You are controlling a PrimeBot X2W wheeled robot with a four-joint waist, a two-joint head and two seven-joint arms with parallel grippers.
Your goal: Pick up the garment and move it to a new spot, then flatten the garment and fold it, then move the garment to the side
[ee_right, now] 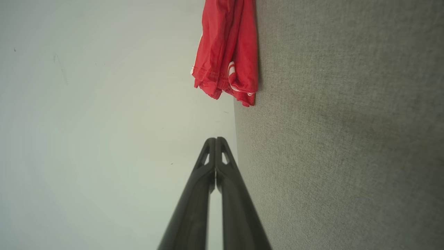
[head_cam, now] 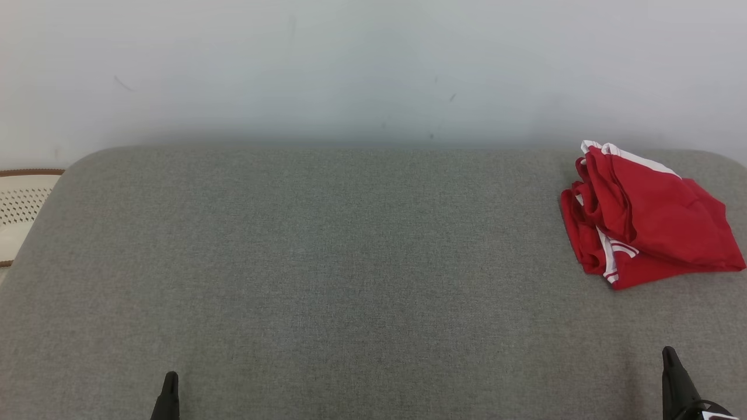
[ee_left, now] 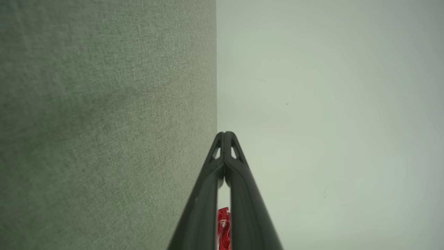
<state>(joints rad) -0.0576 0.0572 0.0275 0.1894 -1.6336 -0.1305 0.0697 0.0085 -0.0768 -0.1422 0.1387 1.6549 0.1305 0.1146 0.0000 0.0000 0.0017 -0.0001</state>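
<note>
Grey table (head_cam: 327,262) carries the red garment (head_cam: 648,216), bunched near its far right edge. You see left hand (head_cam: 170,379) and right hand (head_cam: 669,354) clenched, empty, apart from it.

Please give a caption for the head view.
Red garment at right on grey cushion; left hand and right hand shut.

Grey fabric tabletop (head_cam: 327,262) before a pale wall (head_cam: 350,70).
Woven cloth runs ahead of the left claw (head_cam: 170,378) to rounded far corners; the scuffed wall rises beyond, and a cream perforated object (head_cam: 20,210) sits off to that claw's left.
</note>
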